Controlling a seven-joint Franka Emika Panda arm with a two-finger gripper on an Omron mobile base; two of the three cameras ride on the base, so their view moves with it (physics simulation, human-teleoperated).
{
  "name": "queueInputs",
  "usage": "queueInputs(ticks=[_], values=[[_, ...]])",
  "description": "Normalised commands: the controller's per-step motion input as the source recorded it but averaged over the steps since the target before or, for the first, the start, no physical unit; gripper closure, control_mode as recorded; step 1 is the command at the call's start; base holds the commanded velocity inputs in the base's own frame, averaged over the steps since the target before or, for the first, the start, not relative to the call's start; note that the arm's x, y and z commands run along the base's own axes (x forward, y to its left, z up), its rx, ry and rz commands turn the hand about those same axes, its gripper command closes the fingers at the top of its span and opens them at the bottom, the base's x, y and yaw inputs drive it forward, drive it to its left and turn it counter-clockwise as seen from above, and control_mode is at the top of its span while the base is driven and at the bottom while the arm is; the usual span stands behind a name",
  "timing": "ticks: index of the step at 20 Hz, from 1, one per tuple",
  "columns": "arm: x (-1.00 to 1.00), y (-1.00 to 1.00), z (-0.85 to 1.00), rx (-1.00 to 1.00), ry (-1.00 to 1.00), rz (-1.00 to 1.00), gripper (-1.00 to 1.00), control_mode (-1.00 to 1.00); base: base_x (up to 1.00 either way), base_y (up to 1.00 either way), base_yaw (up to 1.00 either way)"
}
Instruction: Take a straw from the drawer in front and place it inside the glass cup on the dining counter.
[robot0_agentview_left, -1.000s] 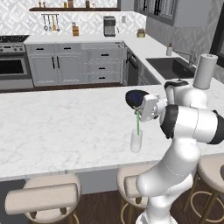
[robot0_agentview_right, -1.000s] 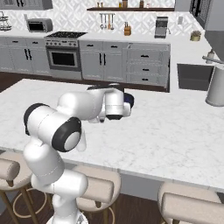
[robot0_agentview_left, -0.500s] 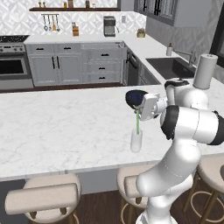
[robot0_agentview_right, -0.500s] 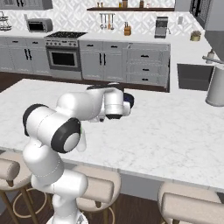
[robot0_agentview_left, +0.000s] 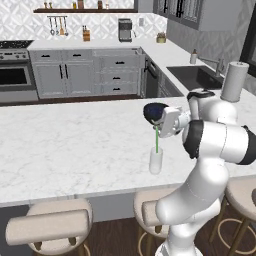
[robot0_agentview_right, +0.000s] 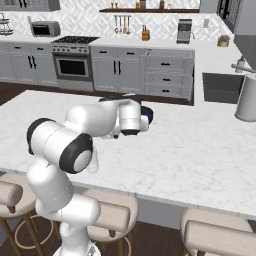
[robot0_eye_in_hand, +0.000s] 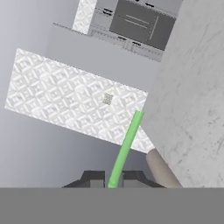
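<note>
The glass cup (robot0_agentview_left: 155, 161) stands upright on the dining counter (robot0_agentview_left: 75, 145), near its front edge. The light-green straw (robot0_agentview_left: 156, 140) hangs upright with its lower end inside the cup's mouth. Directly above the cup, my gripper (robot0_agentview_left: 157, 128) is shut on the straw's upper part. In the hand view the straw (robot0_eye_in_hand: 126, 146) runs out from between my two fingertips; the gripper (robot0_eye_in_hand: 112, 180) is closed on it. The counter (robot0_eye_in_hand: 197, 87) shows to the right. In the right base view my own arm hides most of the straw. The drawer is out of view.
A dark blue bowl (robot0_agentview_left: 152, 111) (robot0_agentview_right: 146, 116) sits on the counter just behind my hand. Beige stools (robot0_agentview_left: 50, 222) line the counter's near edge. A paper towel roll (robot0_agentview_left: 233, 80) and a sink (robot0_agentview_left: 195, 75) lie to the right; grey cabinets (robot0_agentview_left: 80, 75) stand beyond.
</note>
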Motion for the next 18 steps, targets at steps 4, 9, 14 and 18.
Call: queueInputs(ticks=[4,9,14,18], values=[[0.01,0.00,0.00,0.00,0.00,0.04,1.00,-1.00,0.00,0.00,0.00],[0.00,0.00,0.18,0.01,-0.03,0.02,1.00,-1.00,0.00,0.00,0.00],[0.00,0.00,0.05,0.01,-0.01,0.02,1.00,-1.00,0.00,0.00,0.00],[0.00,0.00,-0.07,0.00,0.00,0.02,1.00,-1.00,0.00,0.00,0.00]])
